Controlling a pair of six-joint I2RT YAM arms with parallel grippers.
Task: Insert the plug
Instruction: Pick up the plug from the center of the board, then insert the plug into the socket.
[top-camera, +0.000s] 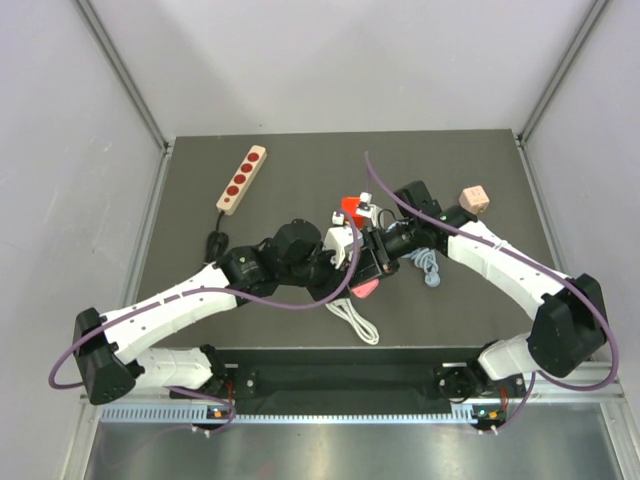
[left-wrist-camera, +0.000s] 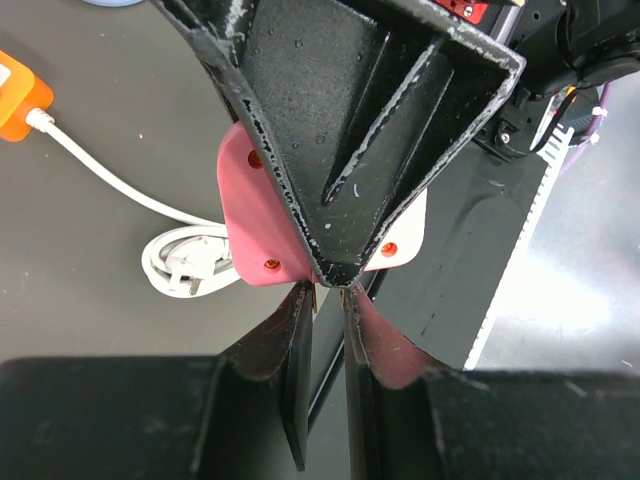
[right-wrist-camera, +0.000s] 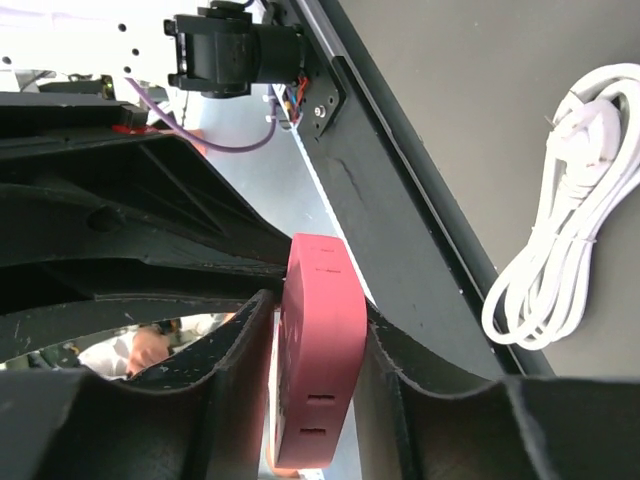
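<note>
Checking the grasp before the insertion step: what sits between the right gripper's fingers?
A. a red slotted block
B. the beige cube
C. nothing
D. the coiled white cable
A: in the right wrist view the plug, a red block with slots, is gripped on both sides by the right gripper.

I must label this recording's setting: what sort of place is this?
Probably a lab robot cell: left arm and right arm at a dark table, plain walls on a metal frame around it, a power strip set out.
</note>
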